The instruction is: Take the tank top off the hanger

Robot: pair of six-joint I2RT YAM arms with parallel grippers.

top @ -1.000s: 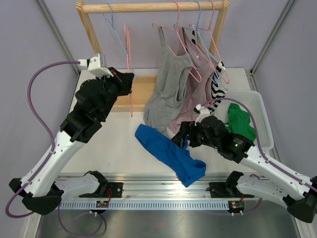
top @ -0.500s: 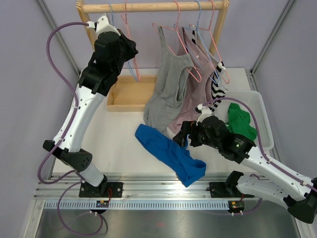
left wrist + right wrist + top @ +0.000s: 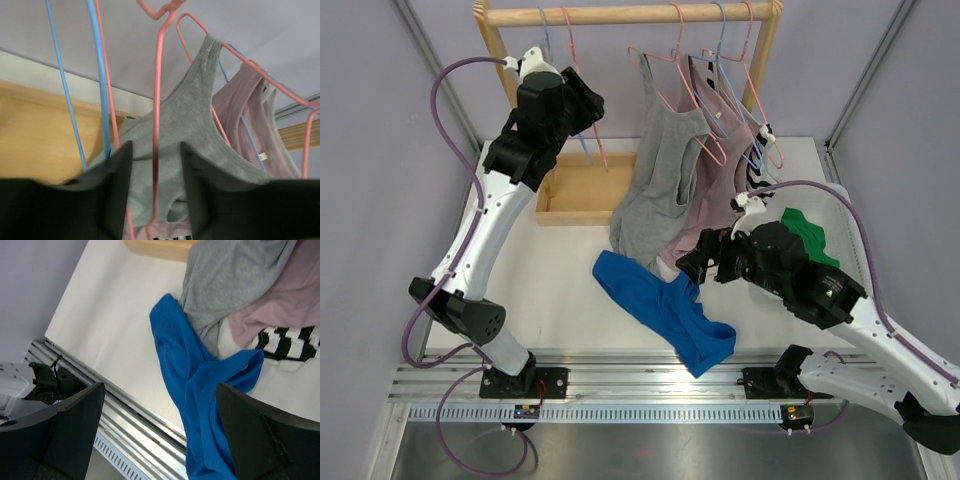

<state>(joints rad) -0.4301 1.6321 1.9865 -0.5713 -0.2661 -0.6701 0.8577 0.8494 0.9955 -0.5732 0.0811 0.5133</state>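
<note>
Grey top (image 3: 665,180) hangs 12-to-6 from the rail (image 3: 620,14), at 3 o'clock of the left gripper (image 3: 588,100), whose parted jaws straddle a bare pink hanger (image 3: 156,115); the right gripper (image 3: 695,265), jaws wide, sits nearer, at 4 o'clock of its hem.

The grey tank top (image 3: 195,120) is a finely ribbed knit, matt and soft; the pink tank top (image 3: 245,130) is a smoother cloth. The blue garment (image 3: 185,355) is plain matt jersey. The pink hanger (image 3: 159,90) and blue hanger (image 3: 101,90) are thin and smooth with a faint sheen, coated wire or plastic, hard to tell which. The rack bar (image 3: 620,14) and tray (image 3: 582,190) are pale bare wood. The table (image 3: 540,290) is matt white; its front rail (image 3: 620,362) is brushed metal.
</note>
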